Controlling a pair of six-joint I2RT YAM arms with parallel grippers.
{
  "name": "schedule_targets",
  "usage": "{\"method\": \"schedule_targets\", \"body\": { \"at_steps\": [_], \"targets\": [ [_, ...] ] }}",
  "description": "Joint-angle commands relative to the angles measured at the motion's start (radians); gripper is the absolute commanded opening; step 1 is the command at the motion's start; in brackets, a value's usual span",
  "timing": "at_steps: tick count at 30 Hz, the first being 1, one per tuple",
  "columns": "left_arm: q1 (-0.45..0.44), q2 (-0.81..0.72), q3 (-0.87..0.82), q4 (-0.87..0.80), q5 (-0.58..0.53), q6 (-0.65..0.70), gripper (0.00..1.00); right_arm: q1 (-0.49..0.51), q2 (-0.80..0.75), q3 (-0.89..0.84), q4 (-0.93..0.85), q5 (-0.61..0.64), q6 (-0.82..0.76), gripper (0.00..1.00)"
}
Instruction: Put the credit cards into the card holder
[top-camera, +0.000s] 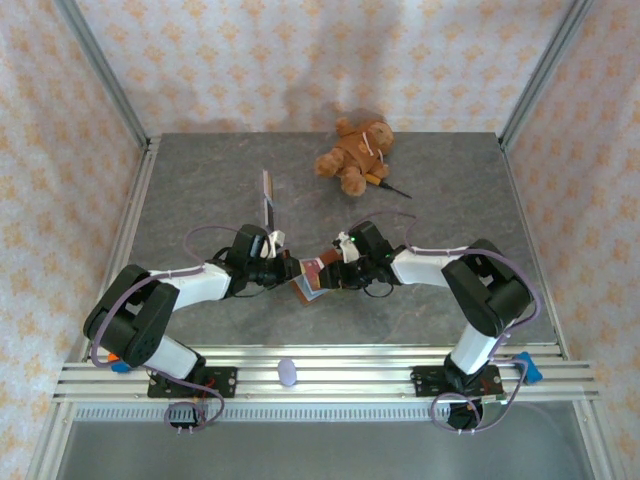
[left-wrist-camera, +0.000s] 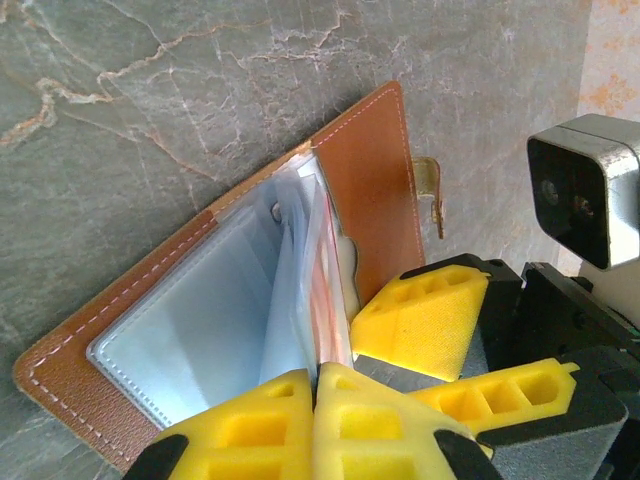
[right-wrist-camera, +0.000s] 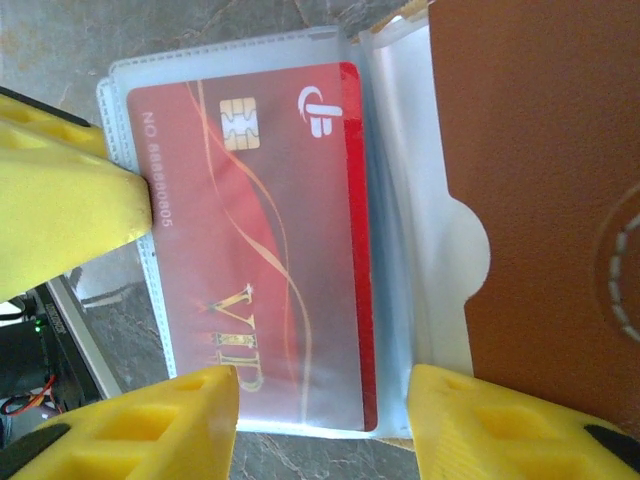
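Observation:
The brown leather card holder (top-camera: 308, 288) lies open at the table's near centre, its clear sleeves fanned out (left-wrist-camera: 370, 170) (right-wrist-camera: 540, 150). A red credit card (right-wrist-camera: 260, 230) marked VIP sits inside one sleeve, and its edge shows in the left wrist view (left-wrist-camera: 328, 280). My left gripper (left-wrist-camera: 316, 372) (top-camera: 290, 270) is shut on that sleeve's outer edge; one of its fingers (right-wrist-camera: 60, 210) shows at the left of the right wrist view. My right gripper (right-wrist-camera: 322, 385) (top-camera: 325, 272) stands open, a finger at each lower corner of the sleeve. A thin pale card-like strip (top-camera: 268, 195) lies farther back.
A brown teddy bear (top-camera: 355, 155) lies at the back of the table with a small pen-like tool (top-camera: 388, 185) beside it. The right gripper's fingers (left-wrist-camera: 420, 320) crowd the holder's right cover. A small lilac object (top-camera: 287, 373) sits on the front rail.

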Motion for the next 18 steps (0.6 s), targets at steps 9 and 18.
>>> {"method": "schedule_targets", "body": {
  "at_steps": [9, 18],
  "targets": [
    [0.012, -0.046, 0.010, -0.018, 0.029, 0.035, 0.00, 0.016, -0.003, -0.015, -0.036, 0.024, -0.002, 0.60],
    [0.012, -0.033, 0.005, 0.012, 0.039, 0.014, 0.05, 0.040, 0.029, 0.018, -0.041, 0.018, -0.006, 0.58]
  ]
}}
